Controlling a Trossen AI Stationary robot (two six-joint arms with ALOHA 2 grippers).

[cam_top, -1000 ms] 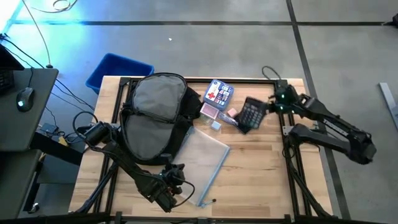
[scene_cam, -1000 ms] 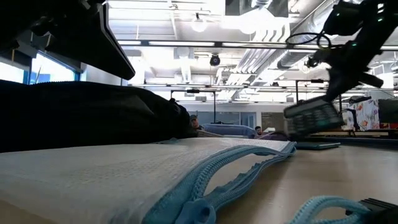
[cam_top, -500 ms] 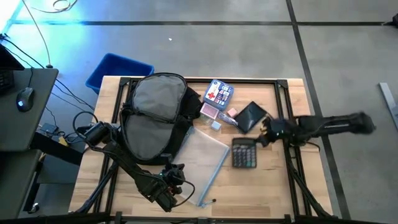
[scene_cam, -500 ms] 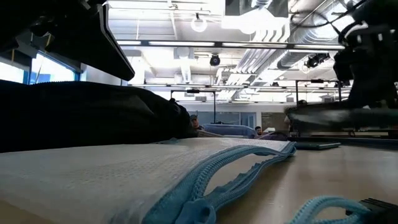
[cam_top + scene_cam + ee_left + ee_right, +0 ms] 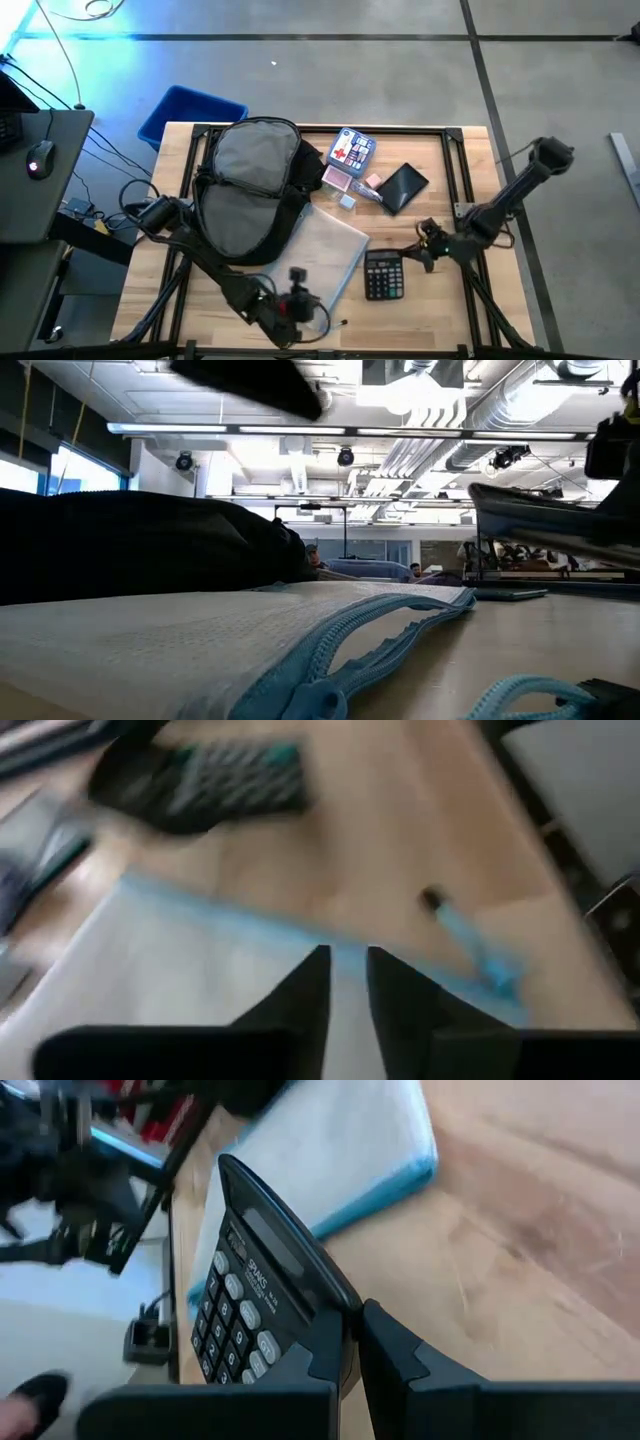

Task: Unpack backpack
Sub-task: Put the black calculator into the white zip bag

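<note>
Lying open on the left half of the table (image 5: 440, 300), the backpack (image 5: 250, 190), grey lining turned up, nothing visible inside. Just beside its lower right edge, a clear zip pouch (image 5: 335, 255) with blue zipper, flat on the wood; contents cannot be told. Beyond the table's far left corner, a blue bin (image 5: 190, 112) on the floor, inside not visible.

Clamped by the right gripper (image 5: 418, 250) at its edge, a black calculator (image 5: 384, 275), near the pouch's right side; in the right wrist view, fingers (image 5: 385, 1345) pinched narrow on the calculator's rim, keys facing away from the wood.

Hovering over the pouch's near corner, the left gripper (image 5: 297, 300), fingers (image 5: 305, 995) narrowly parted, holding nothing.

Scattered behind: a dark wallet-like case (image 5: 403, 187), a colourful box (image 5: 352, 148), small pink and blue items (image 5: 345, 185).
</note>
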